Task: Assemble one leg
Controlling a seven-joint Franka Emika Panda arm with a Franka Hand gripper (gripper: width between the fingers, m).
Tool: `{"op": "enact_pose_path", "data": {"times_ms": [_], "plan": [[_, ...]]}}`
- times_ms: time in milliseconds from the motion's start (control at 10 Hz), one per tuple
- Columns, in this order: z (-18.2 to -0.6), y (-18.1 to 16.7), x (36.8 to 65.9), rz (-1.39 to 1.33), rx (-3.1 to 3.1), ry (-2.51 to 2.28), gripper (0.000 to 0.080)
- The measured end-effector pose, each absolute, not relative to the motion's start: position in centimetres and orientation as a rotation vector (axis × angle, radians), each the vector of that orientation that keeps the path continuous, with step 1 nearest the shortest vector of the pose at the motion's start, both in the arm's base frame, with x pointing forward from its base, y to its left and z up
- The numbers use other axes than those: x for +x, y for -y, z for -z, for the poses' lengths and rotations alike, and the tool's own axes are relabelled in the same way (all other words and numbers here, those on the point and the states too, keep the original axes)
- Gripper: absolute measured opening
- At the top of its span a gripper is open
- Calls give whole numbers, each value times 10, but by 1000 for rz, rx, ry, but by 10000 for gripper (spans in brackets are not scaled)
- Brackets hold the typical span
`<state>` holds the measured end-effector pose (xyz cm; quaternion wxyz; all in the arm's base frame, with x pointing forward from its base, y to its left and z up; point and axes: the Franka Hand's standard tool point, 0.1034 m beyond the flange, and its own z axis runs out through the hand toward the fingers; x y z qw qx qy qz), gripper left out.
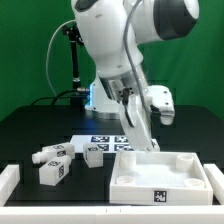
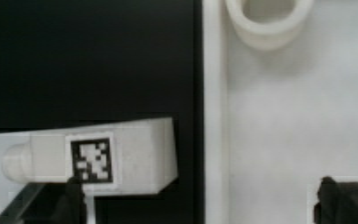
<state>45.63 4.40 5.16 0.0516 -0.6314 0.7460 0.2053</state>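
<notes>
Here the white arm (image 1: 120, 50) reaches down from twelve o'clock in the exterior view, and its claw (image 1: 143, 142) hangs low over the far corner of the large white tray (image 1: 190, 178), at roughly eleven o'clock on the tray's outline. The claw is released. In the wrist view its two dark fingers (image 2: 345, 195) stand wide apart with nothing clamped between them, one over the tray's white floor and the other over the black tabletop (image 1: 40, 125), in front of the leg's tagged face. The leg (image 1: 95, 152) lies on its side on the tabletop just beside the tray, at about twelve o'clock from it, behind its far edge in the exterior view. The wrist view shows the same leg (image 2: 96, 155) as a small white block whose black-and-white square tag faces the camera, with a narrow dark strip of tabletop between it and the tray's raised edge, so the two are close but apart. A round raised socket (image 2: 265, 25) sits in the tray near that edge. Two more legs (image 1: 50, 162) lie further out toward nine o'clock, near each other and well apart from the tray. The marker board (image 1: 105, 138) lies flat on the tabletop beside the leg, at about nine o'clock from it, partly hidden by the arm.
</notes>
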Motion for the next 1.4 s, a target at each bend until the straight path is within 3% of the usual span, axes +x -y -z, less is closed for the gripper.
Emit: {"op": "enact_pose_path", "data": {"times_ms": [400, 800, 1400], "plan": [[-51, -42, 457, -609, -1917, -2269, 649], [-41, -18, 458, -264, -1824, -2259, 649], [-28, -31, 457, -384, -1884, -2260, 649]]}}
